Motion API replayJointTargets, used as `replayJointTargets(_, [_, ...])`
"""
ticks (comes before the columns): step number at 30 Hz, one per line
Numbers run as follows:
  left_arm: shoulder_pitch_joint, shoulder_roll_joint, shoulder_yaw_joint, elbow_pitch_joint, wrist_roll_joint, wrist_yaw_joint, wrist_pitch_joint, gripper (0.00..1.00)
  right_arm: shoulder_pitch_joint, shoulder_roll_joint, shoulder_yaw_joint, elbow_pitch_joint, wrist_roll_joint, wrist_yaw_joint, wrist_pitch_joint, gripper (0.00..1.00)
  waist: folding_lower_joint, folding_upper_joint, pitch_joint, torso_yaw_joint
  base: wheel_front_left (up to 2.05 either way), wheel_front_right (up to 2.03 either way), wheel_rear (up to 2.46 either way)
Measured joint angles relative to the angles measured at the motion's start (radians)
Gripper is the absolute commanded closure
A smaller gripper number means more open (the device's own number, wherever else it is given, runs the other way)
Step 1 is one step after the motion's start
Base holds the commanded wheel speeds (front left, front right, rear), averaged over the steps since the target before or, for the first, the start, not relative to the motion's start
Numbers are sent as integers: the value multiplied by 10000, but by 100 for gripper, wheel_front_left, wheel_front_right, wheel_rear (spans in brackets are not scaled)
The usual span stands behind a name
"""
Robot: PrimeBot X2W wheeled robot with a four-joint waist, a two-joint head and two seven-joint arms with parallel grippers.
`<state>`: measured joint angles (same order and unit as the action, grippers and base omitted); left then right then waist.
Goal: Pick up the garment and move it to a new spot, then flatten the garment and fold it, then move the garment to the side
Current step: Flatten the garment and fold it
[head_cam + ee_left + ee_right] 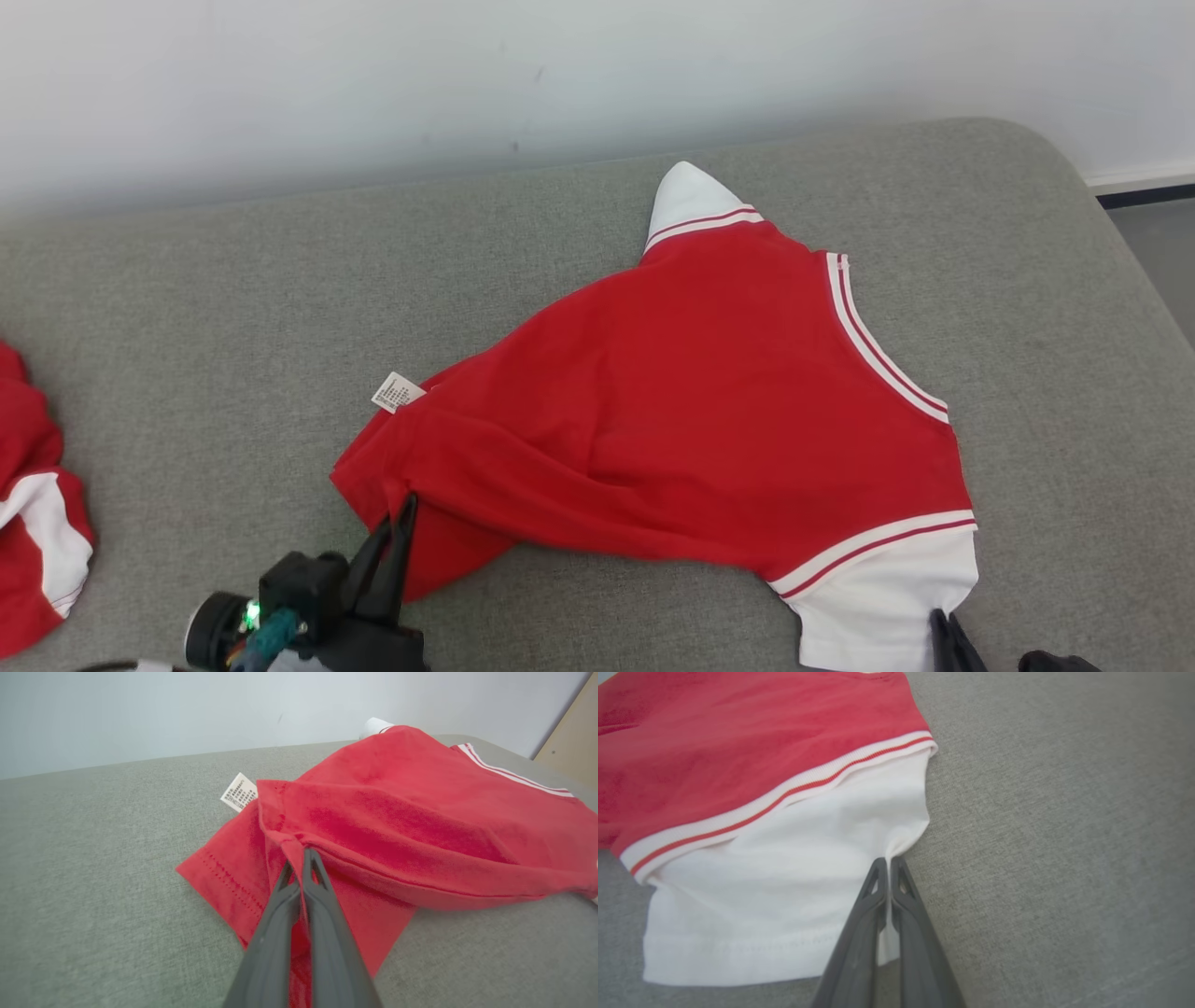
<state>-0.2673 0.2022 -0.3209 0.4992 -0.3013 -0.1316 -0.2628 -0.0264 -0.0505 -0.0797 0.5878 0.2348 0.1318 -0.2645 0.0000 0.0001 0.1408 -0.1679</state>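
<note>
Head view, seen as if from over the robot's shoulders: a red garment (709, 392) with white sleeves and striped trim lies across the middle of the frame on a grey fabric surface (187, 308). It is not flat. The red body is rumpled into long folds toward the lower left, and a small white label (397, 392) sticks out at its left edge. One white sleeve tip (686, 196) points to the upper centre, close to the pale wall (373, 75). The other white sleeve (887, 597) sits at the lower right.

At the lower left the left gripper (403, 509) has its two dark fingers pressed together on the garment's red corner. The left wrist view bears this out: the fingers meet at the centre of the frame with a fold of the red hem pinched between them, and the cloth is drawn up into a ridge at the tips.

At the bottom right edge of the head view the right gripper (938, 621) shows just its tips against the lower right sleeve. In the right wrist view its fingers are closed on the right edge of that white sleeve, and the cloth puckers where they bite.

A second red and white garment (28, 523) is bunched at the far left edge of the head view, well apart from the first.
</note>
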Motion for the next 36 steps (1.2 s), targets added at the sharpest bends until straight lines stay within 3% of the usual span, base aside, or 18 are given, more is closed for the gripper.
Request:
replayJointTargets(10, [2280, 272, 397, -2819, 278, 0, 2, 100, 1123, 2, -236, -1572, 644, 0, 4, 100, 0, 0, -18, 99, 0, 0, 0])
replayJointTargets(19, [2493, 284, 389, -3841, 380, 0, 2, 100, 1121, 0, 349, -2709, 1427, 0, 6, 100, -1, 0, 1, 268, 0, 0, 0])
replayJointTargets(22, [1760, 669, 33, -4080, 360, 0, 2, 100, 596, -280, 671, -3035, 1964, 0, 261, 100, 0, 0, -78, 391, 0, 0, 0])
replayJointTargets(26, [326, 1710, -667, -4138, -73, 0, 2, 100, -901, -1003, 1053, -3461, 2792, 0, 922, 100, 0, -1, -167, 475, 0, 0, 0])
replayJointTargets(33, [-3841, 3720, -2683, -3793, -2052, 0, 476, 100, -4855, -1946, 1396, -3001, 3749, 0, 1789, 100, 2, 0, 279, 544, 0, 0, 0])
replayJointTargets(36, [-5926, 4232, -3482, -3377, -2961, 0, 761, 100, -6900, -2199, 1526, -2414, 3937, 0, 2148, 100, 2, 1, 647, 592, 0, 0, 0])
